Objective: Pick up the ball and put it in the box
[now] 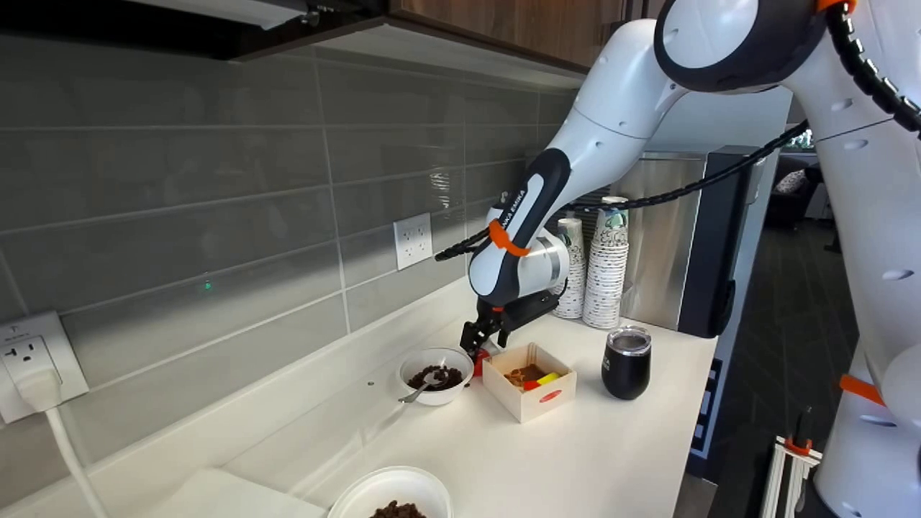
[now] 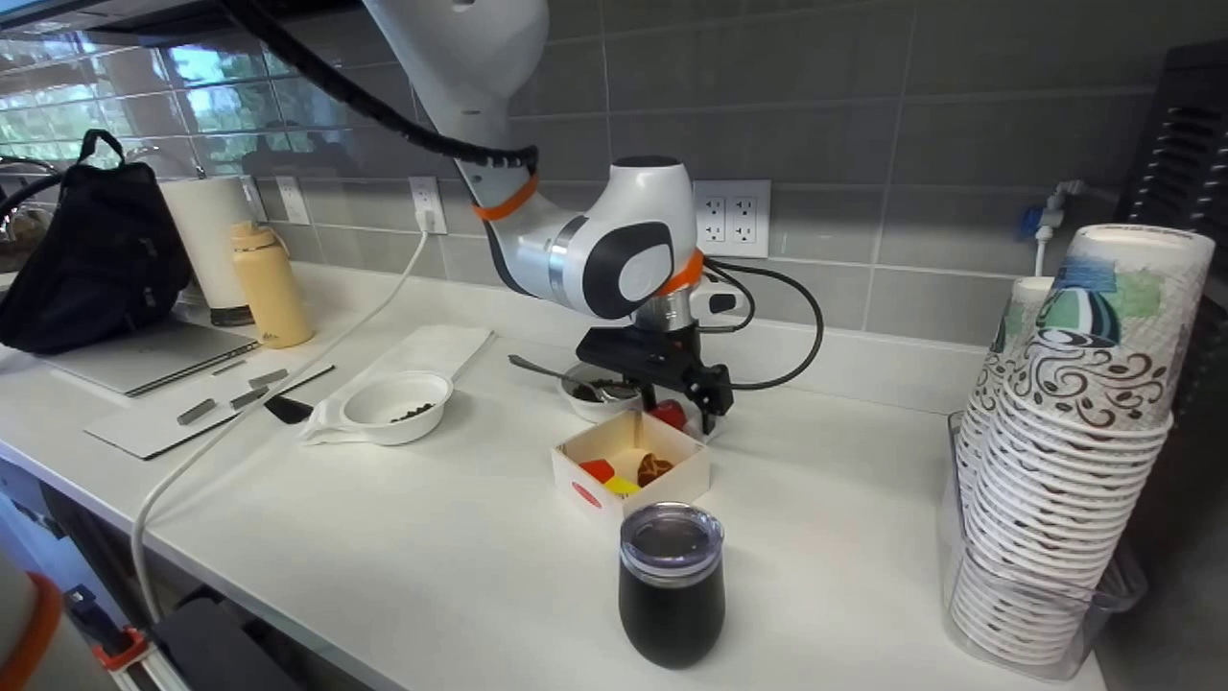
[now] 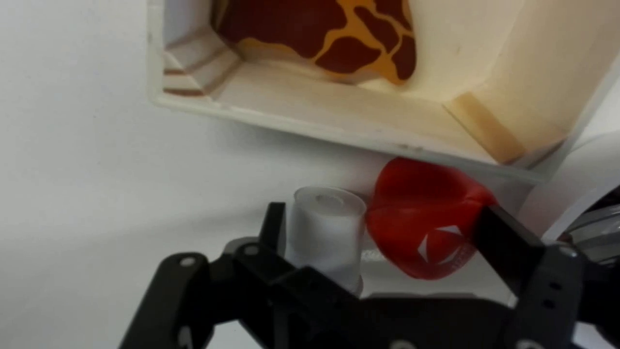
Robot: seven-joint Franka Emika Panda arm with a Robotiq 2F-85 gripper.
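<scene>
Near the wall-side edge of the white tabletop (image 1: 597, 460), left to right in the wrist view, a small pale cylinder (image 3: 327, 232) and the dented red ball with white marks (image 3: 428, 220) are between the well-parted fingers of the black gripper (image 3: 381, 218); whether it squeezes them, I cannot tell. The ball is outside the low cream-white square box (image 1: 504, 391), just beside it. Reaching looks done; lifting and placing remain. Both exterior views show red and yellow pieces (image 2: 622, 487) inside the box, absent from the wrist view, which alone shows the cylinder plainly.
</scene>
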